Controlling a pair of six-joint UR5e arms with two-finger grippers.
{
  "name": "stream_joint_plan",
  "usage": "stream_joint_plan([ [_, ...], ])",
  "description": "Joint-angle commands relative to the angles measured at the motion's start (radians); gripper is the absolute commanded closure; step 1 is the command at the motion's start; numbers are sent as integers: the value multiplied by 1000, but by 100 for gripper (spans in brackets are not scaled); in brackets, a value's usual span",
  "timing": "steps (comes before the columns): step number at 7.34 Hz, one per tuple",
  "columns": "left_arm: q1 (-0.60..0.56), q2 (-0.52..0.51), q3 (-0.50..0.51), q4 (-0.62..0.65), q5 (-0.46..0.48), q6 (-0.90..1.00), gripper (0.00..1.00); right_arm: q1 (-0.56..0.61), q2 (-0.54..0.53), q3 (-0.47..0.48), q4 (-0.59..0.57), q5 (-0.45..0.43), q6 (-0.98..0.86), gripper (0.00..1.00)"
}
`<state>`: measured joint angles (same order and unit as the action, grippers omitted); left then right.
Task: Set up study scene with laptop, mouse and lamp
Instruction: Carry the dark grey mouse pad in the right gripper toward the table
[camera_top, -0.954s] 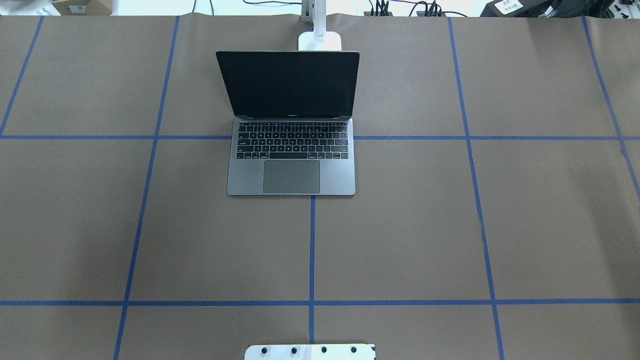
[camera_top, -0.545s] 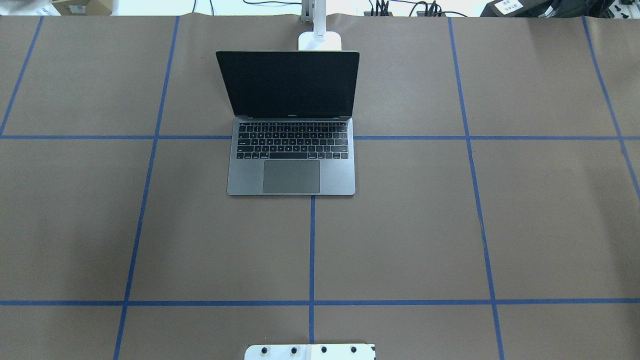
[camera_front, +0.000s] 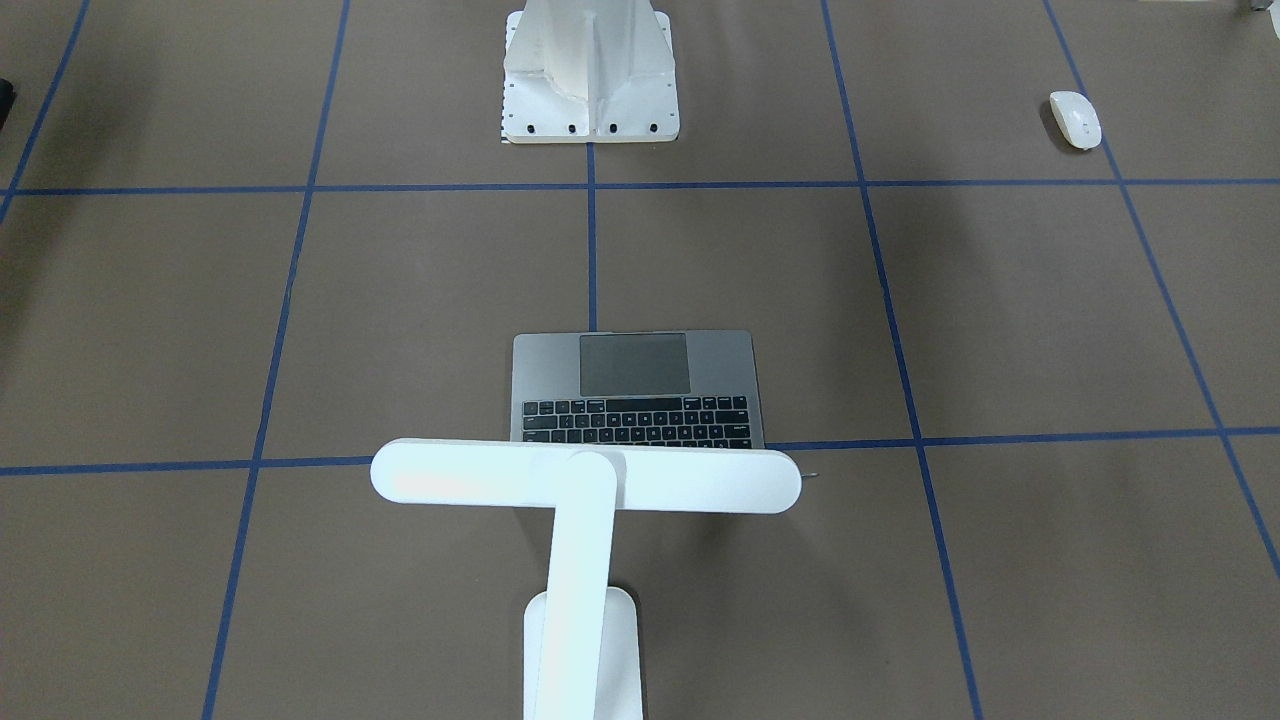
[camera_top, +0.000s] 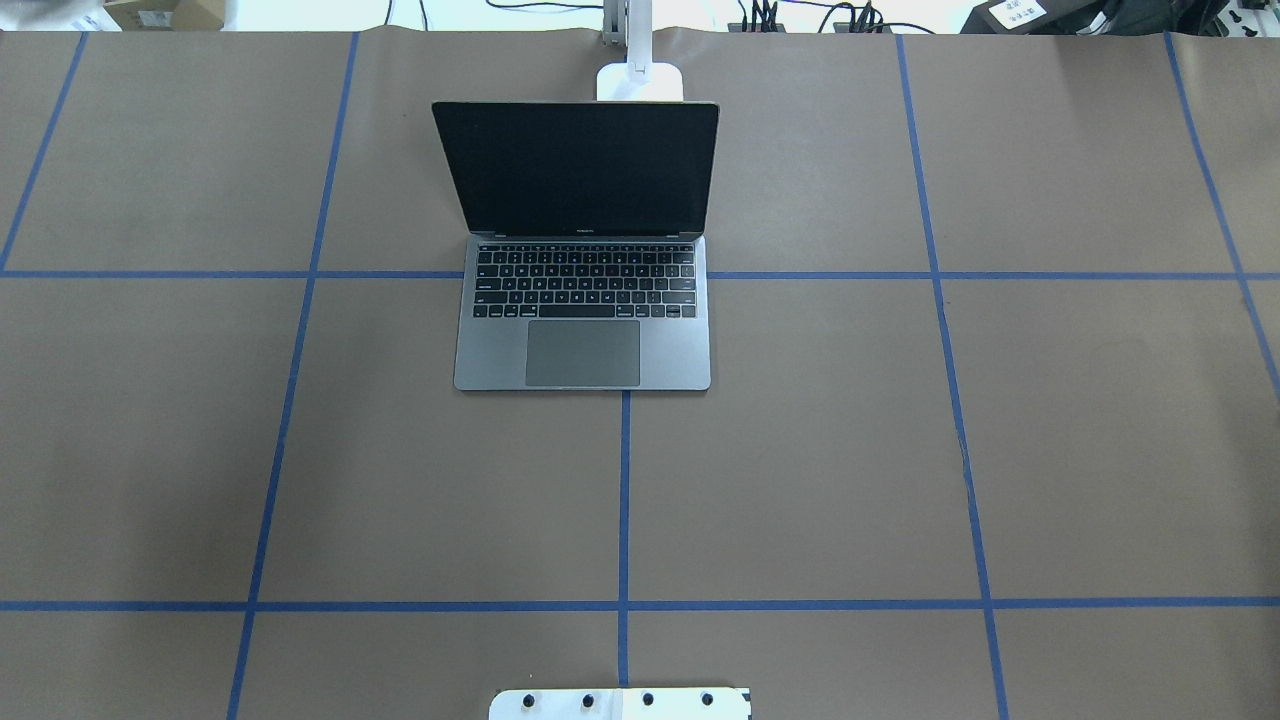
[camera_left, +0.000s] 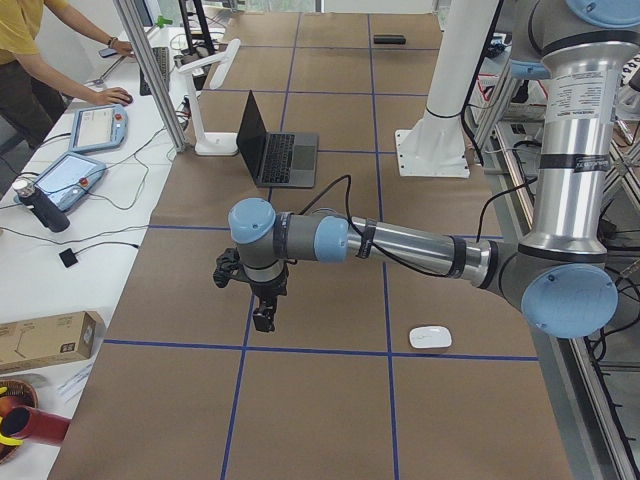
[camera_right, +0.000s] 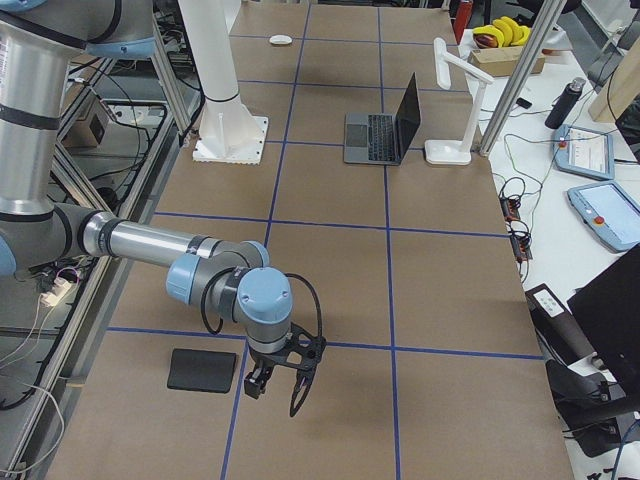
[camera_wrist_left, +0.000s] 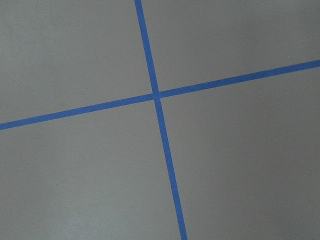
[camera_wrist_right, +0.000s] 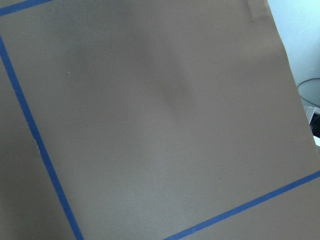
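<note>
Evidently nothing has been moved lately: the lamp (camera_front: 585, 478) is set just behind the open laptop (camera_top: 583, 300), the mouse (camera_front: 1075, 119) is left well apart from it, unfetched, and how far the left hand (camera_left: 262, 320) and right hand (camera_right: 275, 393) are opened cannot be told.

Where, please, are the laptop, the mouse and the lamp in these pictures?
laptop (camera_top: 583, 352): overhead exterior view, on its trackpad.
mouse (camera_front: 1075, 119): exterior front-facing view, on its top shell.
lamp (camera_front: 700, 481): exterior front-facing view, on its bar head.
</note>
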<state>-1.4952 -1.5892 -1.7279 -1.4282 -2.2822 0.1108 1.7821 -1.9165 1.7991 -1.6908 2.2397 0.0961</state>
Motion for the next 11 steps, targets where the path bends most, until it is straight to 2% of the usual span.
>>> stream_joint_plan([
  [1,0,18,1,-1,0,-2,0,25,-27,-17,-7,55,183,0],
  [2,0,21,-1,-3,0,-3,0,25,-30,-11,-9,52,359,0],
  [4,0,34,-4,-3,0,-5,0,22,-44,-11,-35,49,593,0],
  [6,0,34,4,-1,0,-5,0,4,-45,-9,-166,55,663,4],
  [7,1,34,16,-1,0,-5,0,-30,-45,-7,-218,69,709,8],
  [9,1,34,18,-1,0,-5,0,-142,-45,-7,-234,141,935,8],
  [11,1,34,17,-3,-2,-6,0,-217,-71,-10,-251,146,1072,8],
])
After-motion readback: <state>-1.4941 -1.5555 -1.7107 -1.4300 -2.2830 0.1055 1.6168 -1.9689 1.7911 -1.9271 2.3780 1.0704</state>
